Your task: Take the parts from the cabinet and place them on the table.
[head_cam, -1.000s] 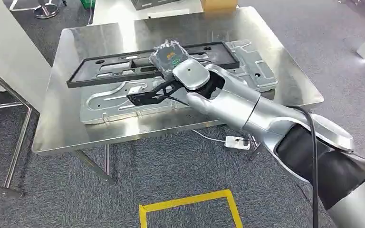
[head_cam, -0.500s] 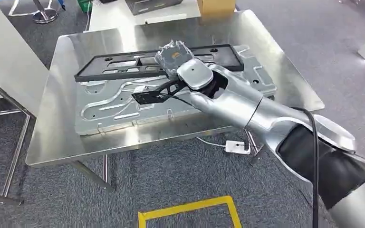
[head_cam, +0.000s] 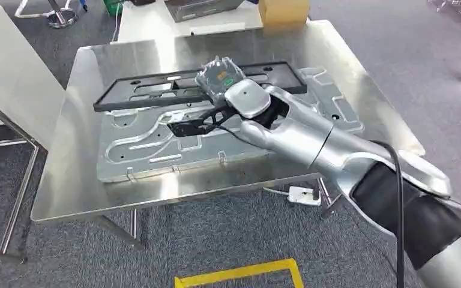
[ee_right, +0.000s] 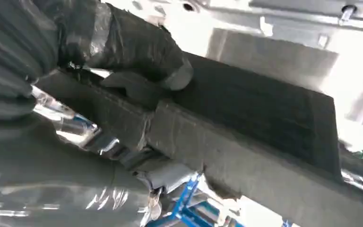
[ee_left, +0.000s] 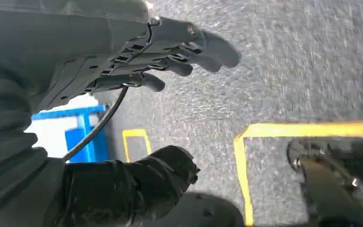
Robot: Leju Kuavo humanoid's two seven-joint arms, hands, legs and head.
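Observation:
A long black rectangular frame (head_cam: 150, 91) stretches across the far side of a large silver stamped plate (head_cam: 156, 150) lying on the steel table (head_cam: 78, 186). My right hand (head_cam: 219, 75), wrapped in clear plastic, grips the frame near its middle. In the right wrist view the thumb (ee_right: 137, 47) presses on the black frame (ee_right: 264, 123). I cannot tell whether the frame touches the plate. My left hand (ee_left: 137, 61) hangs over the grey carpet with its fingers apart and nothing in it.
A cardboard box (head_cam: 283, 10) and a grey tray (head_cam: 201, 7) stand beyond the table's far edge. A white table (head_cam: 6, 72) is at the left. A white adaptor (head_cam: 303, 195) and yellow floor tape (head_cam: 240, 276) lie on the carpet.
The whole picture has shifted a little, so the camera moved. My right hand still grips the black frame over the silver plate, but the frame is now farther toward the plate's far side.

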